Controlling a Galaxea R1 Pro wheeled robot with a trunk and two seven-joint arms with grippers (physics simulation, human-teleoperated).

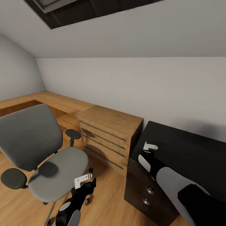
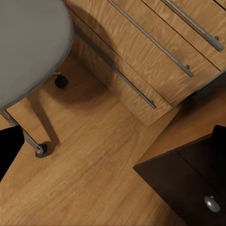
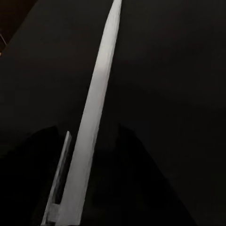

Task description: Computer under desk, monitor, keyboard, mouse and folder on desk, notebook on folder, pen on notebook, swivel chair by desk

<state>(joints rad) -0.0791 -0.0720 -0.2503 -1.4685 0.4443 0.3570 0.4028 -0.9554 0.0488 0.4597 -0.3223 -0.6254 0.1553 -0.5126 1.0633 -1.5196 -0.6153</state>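
- A low light-wood drawer unit (image 1: 108, 138) with long grey bar handles stands against the plain white wall (image 1: 141, 88).
- A light-wood shelf (image 1: 47, 100) runs along that wall.
- Wood-plank floor (image 2: 94, 165) lies below.

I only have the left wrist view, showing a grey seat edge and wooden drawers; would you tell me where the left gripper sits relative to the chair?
Observer: In the head view, the left gripper hangs just off the front edge of the swivel chair, above the floor.
Operator: Thank you. Where is the other arm?
Observer: The right gripper is over the near corner of the black desk, above its drawer block.
Operator: And how does the chair stand?
Observer: Its tall back is on the side away from the desk, and the wooden drawer unit stands between the two.
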